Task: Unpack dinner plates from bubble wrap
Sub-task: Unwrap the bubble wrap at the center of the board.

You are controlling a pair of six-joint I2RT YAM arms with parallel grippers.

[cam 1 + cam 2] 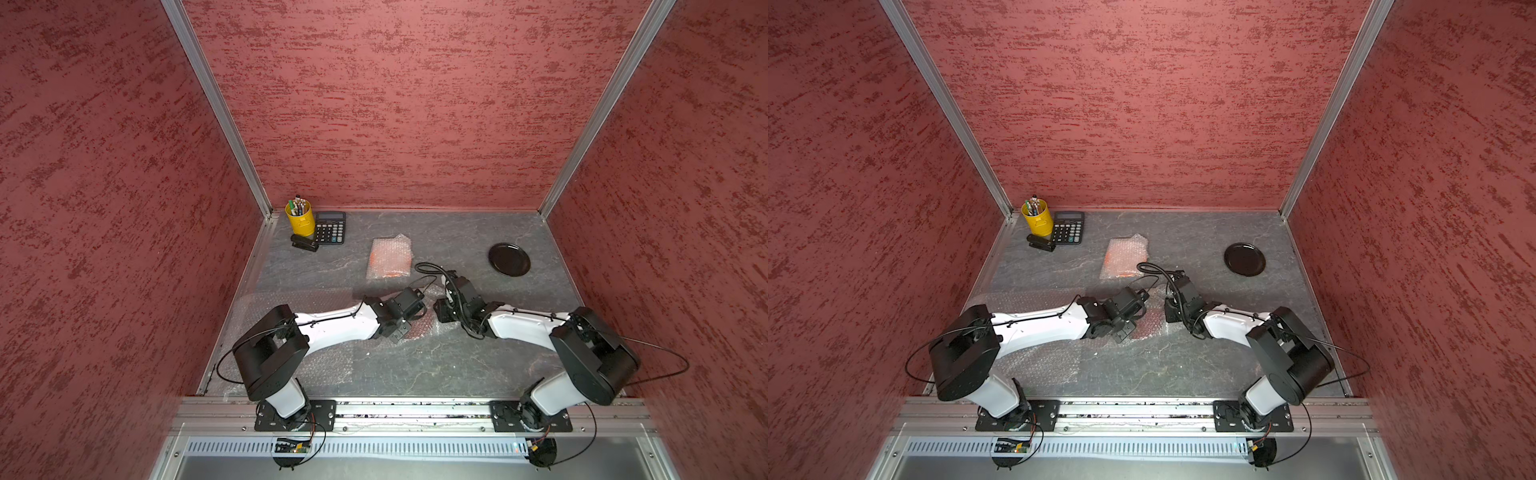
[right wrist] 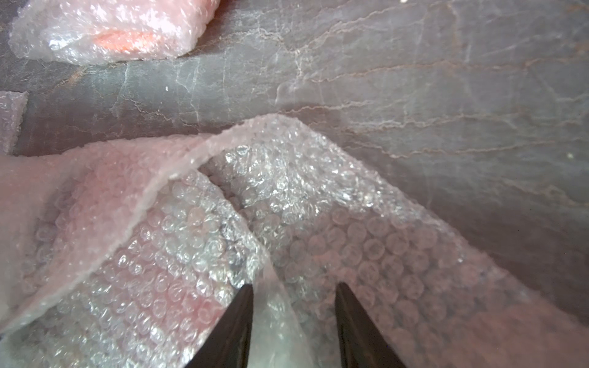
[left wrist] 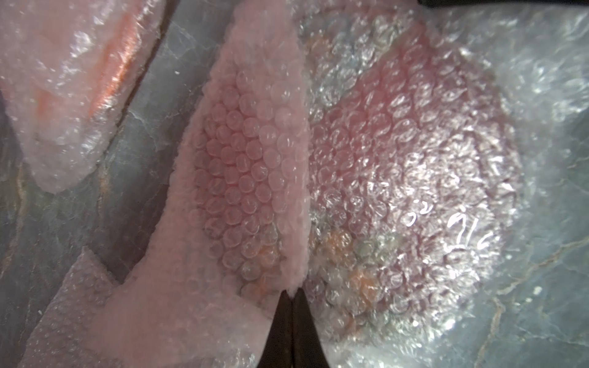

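Pinched at a fold
Both top views: glossy black plate (image 1: 509, 259) lies bare, far right on the veined grey table (image 1: 457, 365); orange plate (image 1: 388, 259), wrapped, sits mid-table. Left wrist: left gripper (image 3: 291, 294) clamped tight on a bubble wrap (image 3: 255, 159) flap over the round red plate (image 3: 414, 143). Right wrist: right gripper (image 2: 294, 286), jaws parted, a crinkled ridge of wrap standing between them.

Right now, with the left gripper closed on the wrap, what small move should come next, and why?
Probably lift the left gripper and peel its pinched flap of bubble wrap away: the jaws are shut on that flap, and the red plate lies covered beneath another layer. The right gripper stands open.
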